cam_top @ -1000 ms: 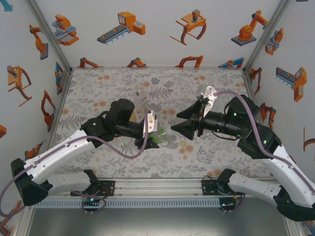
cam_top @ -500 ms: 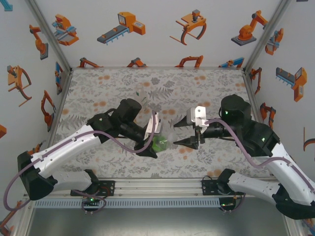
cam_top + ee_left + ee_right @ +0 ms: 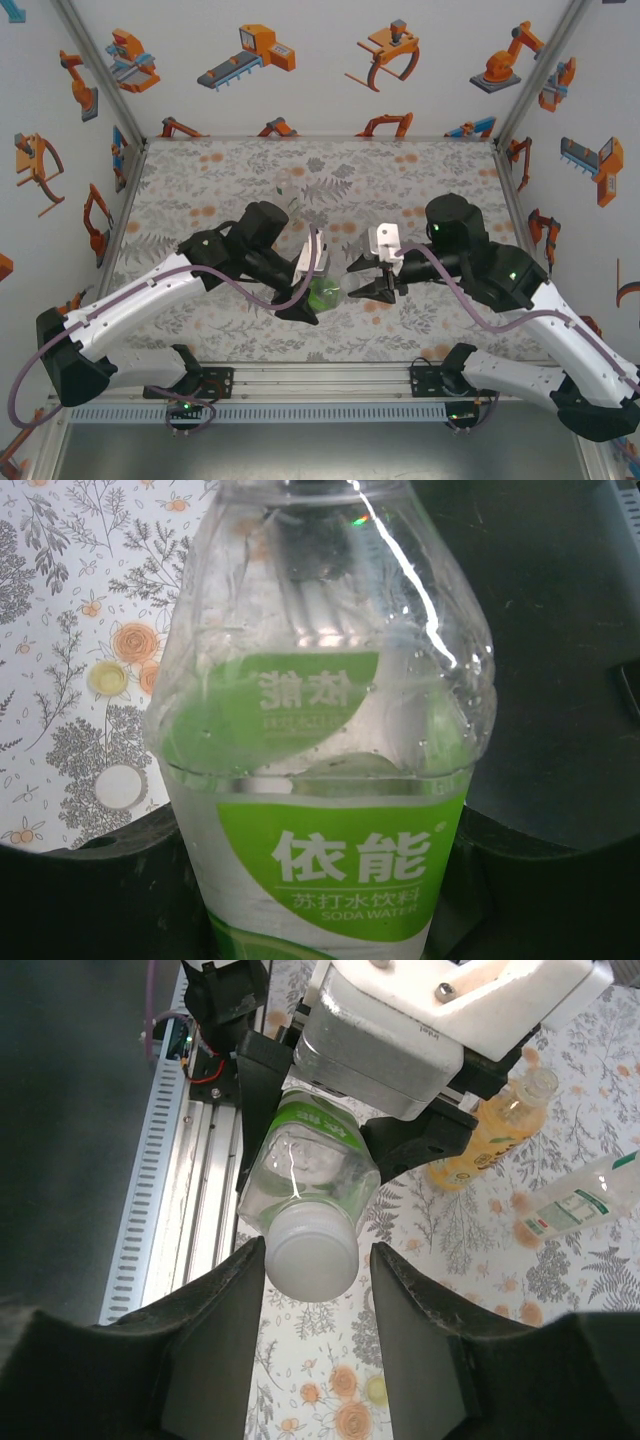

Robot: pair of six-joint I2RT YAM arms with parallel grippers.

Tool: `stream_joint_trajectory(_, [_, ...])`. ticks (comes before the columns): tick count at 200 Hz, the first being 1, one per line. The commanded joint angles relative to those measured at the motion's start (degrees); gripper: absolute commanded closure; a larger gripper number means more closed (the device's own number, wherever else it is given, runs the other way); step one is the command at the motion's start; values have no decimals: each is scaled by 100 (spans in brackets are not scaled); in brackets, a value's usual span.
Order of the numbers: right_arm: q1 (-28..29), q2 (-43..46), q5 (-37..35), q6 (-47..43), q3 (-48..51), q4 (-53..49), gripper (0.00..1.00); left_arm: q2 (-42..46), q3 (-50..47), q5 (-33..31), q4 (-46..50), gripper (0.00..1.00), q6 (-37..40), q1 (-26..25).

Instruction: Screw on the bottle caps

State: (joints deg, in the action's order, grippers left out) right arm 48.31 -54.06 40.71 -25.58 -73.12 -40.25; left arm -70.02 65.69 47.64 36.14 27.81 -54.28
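Floral tabletop (image 3: pixel 220 170), robot-sticker walls all round, and your two arms meet near the middle. Your left claw (image 3: pixel 312 292) is pinching the green bottle (image 3: pixel 327 293) by its body, tipped so the neck points at the right arm. A white cap (image 3: pixel 312 1252) sits on that neck. Your right claw (image 3: pixel 352 282) is spread, one finger either side of the cap; can't tell if either finger touches it. On the right wrist cam the amber bottle (image 3: pixel 490 1130) stands upright at 2 o'clock from the cap, and the slim clear bottle (image 3: pixel 585 1200) stands upright just past it. On the left wrist cam, a yellow cap (image 3: pixel 107 677) and a loose white cap (image 3: pixel 120 785) lie at 9 o'clock of the bottle.
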Motion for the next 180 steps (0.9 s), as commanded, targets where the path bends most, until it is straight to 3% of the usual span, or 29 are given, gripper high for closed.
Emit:
stream_joint_trajectory(1, [24,99,168,-79,52,54,59,-10,183,211,131,100,149,-3])
stream_joint_trajectory(27, [29,102,282,11,70,108,63,-30,191,216,135,100,142,-3])
stream_joint_trajectory(132, [29,293,403,368,232,522,54,-95,234,186,194,100,104,-3])
stream_joint_trajectory(180, [27,245,355,361,229,485,68,-91,234,190,200,100,131,-3])
